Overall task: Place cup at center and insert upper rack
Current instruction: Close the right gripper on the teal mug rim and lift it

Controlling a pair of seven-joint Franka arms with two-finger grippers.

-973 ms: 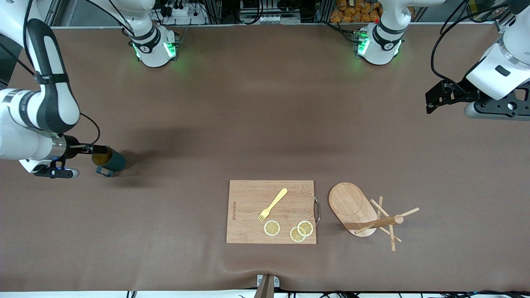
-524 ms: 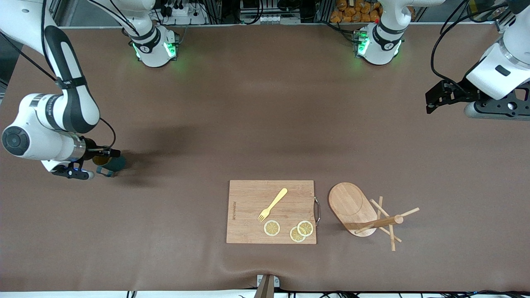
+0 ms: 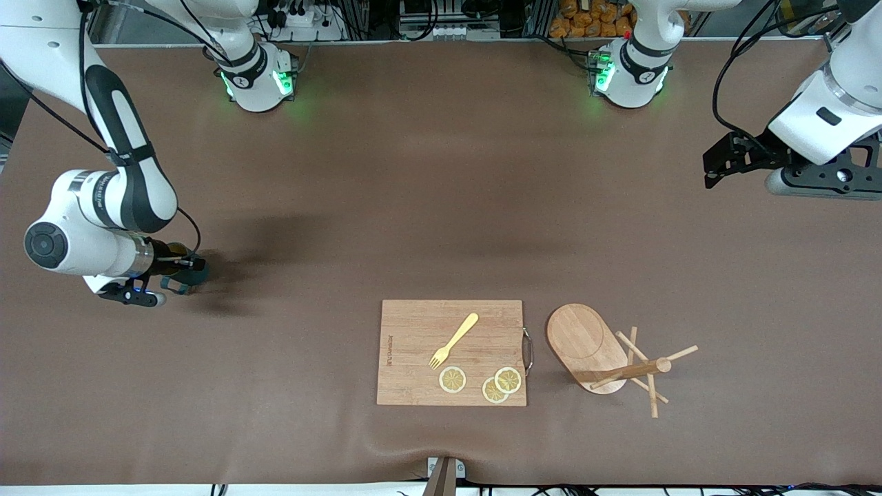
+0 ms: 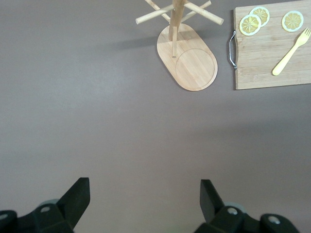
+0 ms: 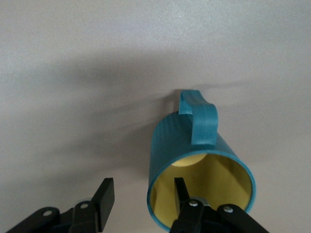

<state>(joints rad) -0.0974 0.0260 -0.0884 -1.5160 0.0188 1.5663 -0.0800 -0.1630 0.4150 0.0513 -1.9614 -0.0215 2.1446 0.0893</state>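
While the brown table covering stretches plain and unmarked under both arms, cables and shelving crowd the edge where the bases stand. Toward the right arm's end, the right gripper straddles the cup's wall: one finger inside the yellow mouth, the other outside, jaws part open and not yet pinching. The cup stands upright, handle to the side. Mid-table, nearer the front camera, the cutting board carries a yellow fork and lemon slices. Just beside it the upper rack stands upright. The left gripper waits over bare covering, jaws wide, holding nothing.
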